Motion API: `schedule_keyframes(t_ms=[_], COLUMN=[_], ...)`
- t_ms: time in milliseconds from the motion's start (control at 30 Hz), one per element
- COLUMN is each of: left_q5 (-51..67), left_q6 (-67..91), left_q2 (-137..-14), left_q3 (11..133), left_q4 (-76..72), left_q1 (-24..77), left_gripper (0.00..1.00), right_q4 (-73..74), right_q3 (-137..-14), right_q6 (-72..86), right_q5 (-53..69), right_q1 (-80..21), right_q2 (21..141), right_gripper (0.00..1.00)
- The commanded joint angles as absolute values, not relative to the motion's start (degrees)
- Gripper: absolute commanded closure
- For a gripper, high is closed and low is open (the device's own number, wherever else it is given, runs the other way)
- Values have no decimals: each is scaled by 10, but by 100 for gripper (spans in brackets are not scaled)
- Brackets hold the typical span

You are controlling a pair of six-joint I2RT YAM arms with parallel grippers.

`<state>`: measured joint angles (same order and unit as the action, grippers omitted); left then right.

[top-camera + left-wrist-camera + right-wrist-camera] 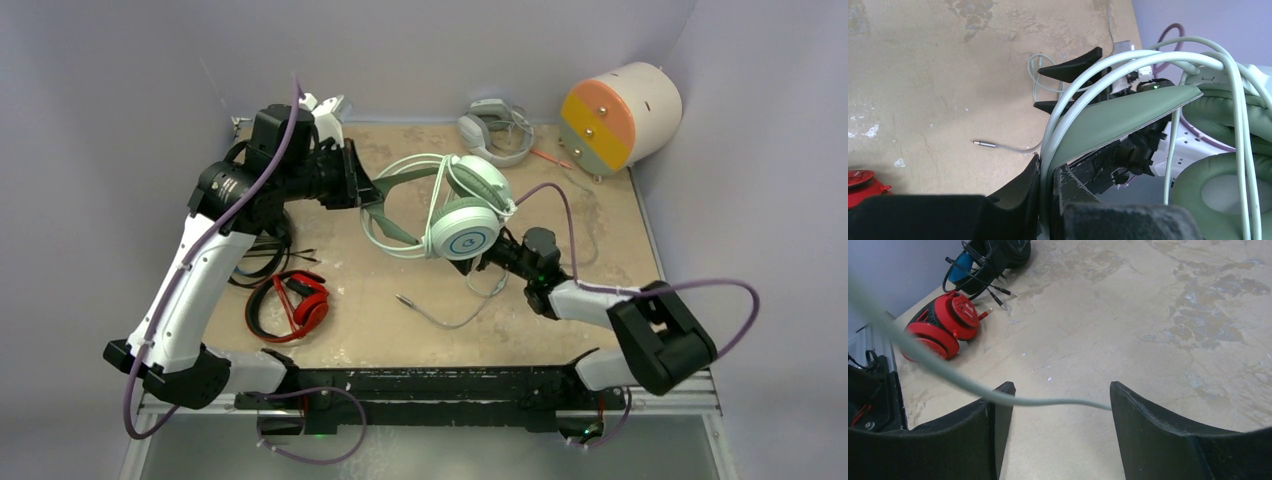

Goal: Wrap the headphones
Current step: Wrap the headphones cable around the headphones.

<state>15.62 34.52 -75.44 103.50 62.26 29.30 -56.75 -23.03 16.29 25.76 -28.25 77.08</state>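
Note:
The pale mint-green and white headset is held up over the table's middle. My left gripper is shut on its headband; in the left wrist view the gripper pinches the band's thin rails. Its grey cable trails onto the table and ends in a jack. My right gripper is open just below the ear cup; in the right wrist view the cable runs loosely across the gap between the jaws. The red-and-black headset lies front left. The black-and-blue headset lies partly under my left arm.
A grey-white headset with its cable bundled sits at the back. A white cylinder with an orange and yellow-green face lies at the back right corner. Grey walls close in the table on three sides.

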Motion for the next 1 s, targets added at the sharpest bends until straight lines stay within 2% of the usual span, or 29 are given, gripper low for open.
schedule_keyframes(t_ms=[0,100,167,200,267,300,367,633,700,833,967], left_q5=[178,219,238,240,231,229,241,246,228,104,-41], left_q6=[382,398,412,416,422,427,441,519,535,539,520], left_q2=[-745,-751,-760,-764,-771,-773,-776,-797,-792,-775,-741], left_q3=[1070,1048,1042,1044,1053,1055,1050,1003,979,925,838], left_q4=[591,556,537,532,528,524,507,427,398,381,352], left_q1=[290,289,289,288,280,273,249,164,157,156,156], left_gripper=[100,100,100,100,100,100,100,100,100,100,100], right_q4=[-714,-775,-796,-800,-808,-813,-817,-750,-729,-645,-476], right_q3=[-269,-287,-301,-304,-298,-288,-265,-180,-172,-177,-222], right_q6=[175,202,214,215,216,218,229,231,241,252,250], right_q5=[282,297,305,305,297,290,280,224,228,236,221], right_q1=[-285,-287,-294,-300,-315,-323,-348,-497,-521,-560,-576], right_q2=[845,900,927,934,938,935,922,804,775,698,609], right_gripper=[31,36,44,57,75,82,91,94,98,100,98])
